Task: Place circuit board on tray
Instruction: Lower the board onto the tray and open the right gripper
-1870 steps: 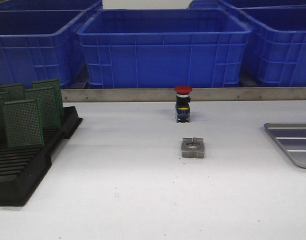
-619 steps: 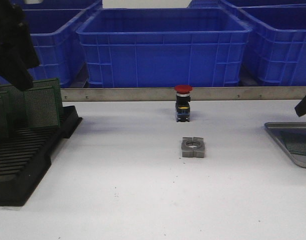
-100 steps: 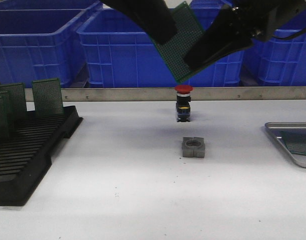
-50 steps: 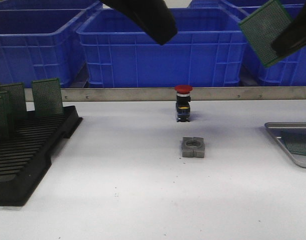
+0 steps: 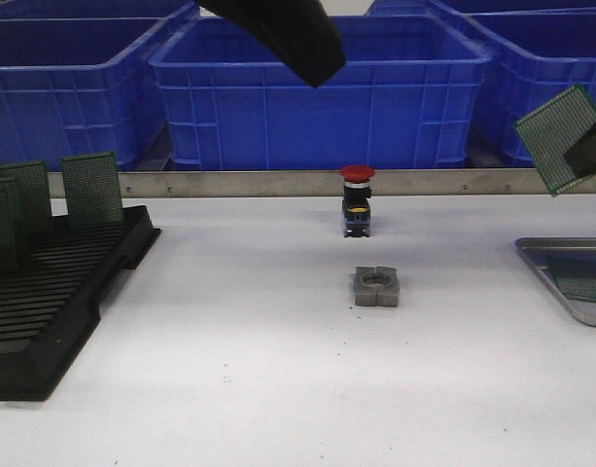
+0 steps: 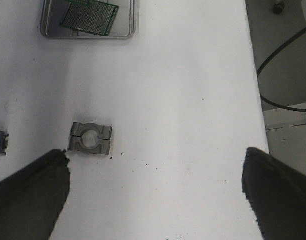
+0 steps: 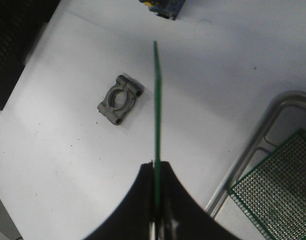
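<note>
My right gripper [image 7: 156,167] is shut on a green circuit board [image 5: 560,136], seen edge-on in the right wrist view [image 7: 155,105]. It holds the board in the air at the right edge of the front view, above the silver-grey tray [image 5: 550,265]. Another green board [image 7: 280,187] lies flat in the tray [image 7: 252,150]. The left wrist view shows that tray [image 6: 124,34] with its board [image 6: 89,17] too. My left gripper [image 6: 155,170] is open and empty, high over the table; its fingers [image 5: 293,39] show at the top of the front view.
A black slotted rack [image 5: 54,302] at the left holds several upright green boards [image 5: 91,190]. A grey metal clamp block [image 5: 376,287] and a red-topped push button [image 5: 357,201] stand mid-table. Blue bins [image 5: 317,88] line the back behind a metal rail.
The board passed from my left gripper to my right one. My right gripper has carried it right and down toward the tray. My left gripper stays high and open.
</note>
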`<state>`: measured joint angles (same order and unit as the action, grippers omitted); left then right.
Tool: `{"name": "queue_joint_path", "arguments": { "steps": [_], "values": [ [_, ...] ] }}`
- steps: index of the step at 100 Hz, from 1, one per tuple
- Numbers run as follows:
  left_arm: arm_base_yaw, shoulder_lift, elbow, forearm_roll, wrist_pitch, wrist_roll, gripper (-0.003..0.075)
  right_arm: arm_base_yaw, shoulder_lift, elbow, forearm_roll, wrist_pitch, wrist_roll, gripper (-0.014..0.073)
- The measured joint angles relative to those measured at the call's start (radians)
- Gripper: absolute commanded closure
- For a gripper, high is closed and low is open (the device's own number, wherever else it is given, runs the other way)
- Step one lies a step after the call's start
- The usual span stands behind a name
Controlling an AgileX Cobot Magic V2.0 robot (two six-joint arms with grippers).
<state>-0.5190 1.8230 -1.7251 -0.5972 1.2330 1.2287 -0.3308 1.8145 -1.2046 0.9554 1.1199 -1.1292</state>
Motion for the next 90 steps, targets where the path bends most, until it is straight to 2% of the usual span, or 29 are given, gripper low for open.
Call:
{"name": "queue_joint_path", "arguments": {
  "steps": [39,61,90],
  "values": [
    [0.000,0.000,0.000,0.000,0.000,0.000,0.0079,-0.002,0.132,0.000,-0.039,-0.052,0.201,0.0660],
    [0.000,0.000,0.000,0.000,0.000,0.000,0.0079,-0.042,0.149,0.000,-0.039,-0.132,0.263,0.0660],
    [0.000,0.000,0.000,0.000,0.000,0.000,0.0079,-0.100,0.149,-0.001,-0.039,-0.145,0.325,0.0660]
  ]
}}
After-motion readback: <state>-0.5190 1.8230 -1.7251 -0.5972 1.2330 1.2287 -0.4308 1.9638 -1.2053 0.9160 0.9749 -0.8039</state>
